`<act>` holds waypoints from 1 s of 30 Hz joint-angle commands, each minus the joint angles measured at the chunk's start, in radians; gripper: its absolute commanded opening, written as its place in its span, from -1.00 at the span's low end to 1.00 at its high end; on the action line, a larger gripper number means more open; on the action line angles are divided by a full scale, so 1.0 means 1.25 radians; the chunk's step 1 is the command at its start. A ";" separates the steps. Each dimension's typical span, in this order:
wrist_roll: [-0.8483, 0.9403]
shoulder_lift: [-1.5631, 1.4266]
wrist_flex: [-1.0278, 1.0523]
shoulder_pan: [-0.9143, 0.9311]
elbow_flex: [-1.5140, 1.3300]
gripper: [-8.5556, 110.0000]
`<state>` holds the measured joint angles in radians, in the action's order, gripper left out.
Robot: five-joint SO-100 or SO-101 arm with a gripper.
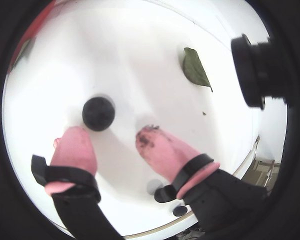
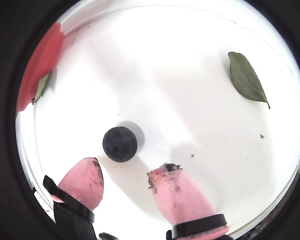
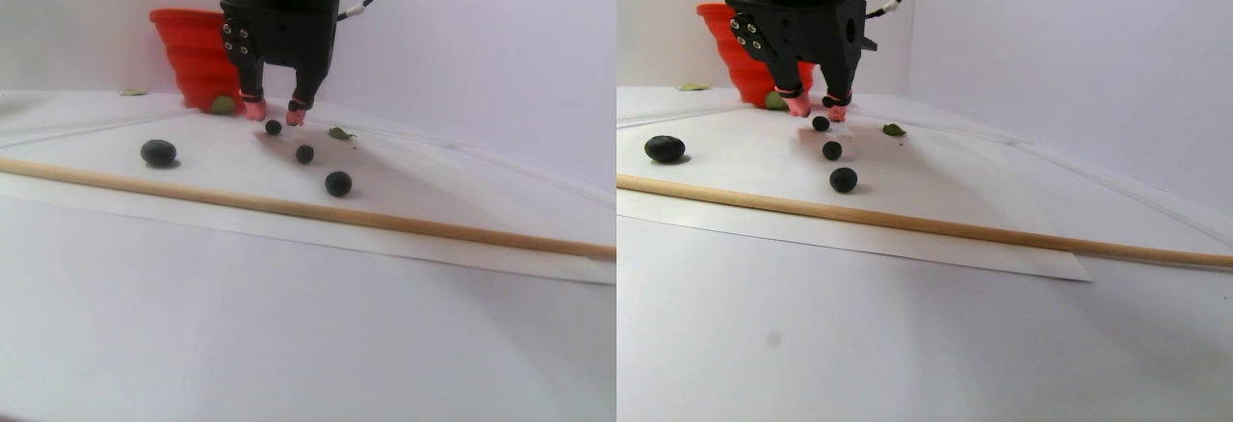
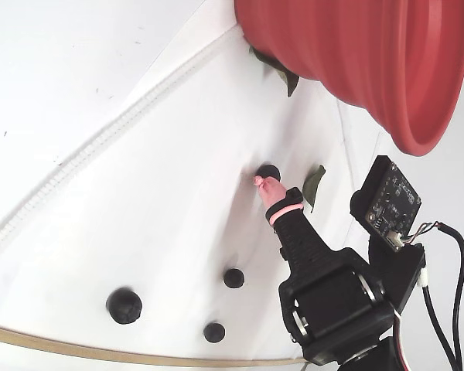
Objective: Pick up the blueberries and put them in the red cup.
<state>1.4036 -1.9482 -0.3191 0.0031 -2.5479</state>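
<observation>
My gripper (image 2: 125, 172) stands open, its pink fingertips low over the white sheet. One round dark blueberry (image 2: 120, 143) lies just ahead of the gap, nearer the left finger in both wrist views and also (image 1: 98, 113). In the stereo pair view the gripper (image 3: 275, 112) hangs right above that berry (image 3: 274, 127). Two more small blueberries (image 3: 304, 153) (image 3: 338, 183) and a larger one (image 3: 159, 152) lie nearer the stick. The red cup (image 3: 193, 56) stands behind the arm; in the fixed view the red cup (image 4: 356, 46) is close beyond the pink fingertip (image 4: 267, 186).
A green leaf (image 2: 247, 77) lies to the right of the berry, another leaf (image 2: 41, 87) sits by the cup's base. A long wooden stick (image 3: 289, 208) runs along the near edge of the white sheet (image 3: 222, 167). A small camera board (image 4: 388, 199) juts from the arm.
</observation>
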 commanded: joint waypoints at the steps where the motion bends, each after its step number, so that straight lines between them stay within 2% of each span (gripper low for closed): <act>1: 0.004 -0.004 -0.020 0.000 0.059 -0.54; 30: 0.018 0.074 -0.094 -0.011 0.066 -0.55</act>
<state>1.4143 -1.8408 -0.4126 -0.0092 -2.5004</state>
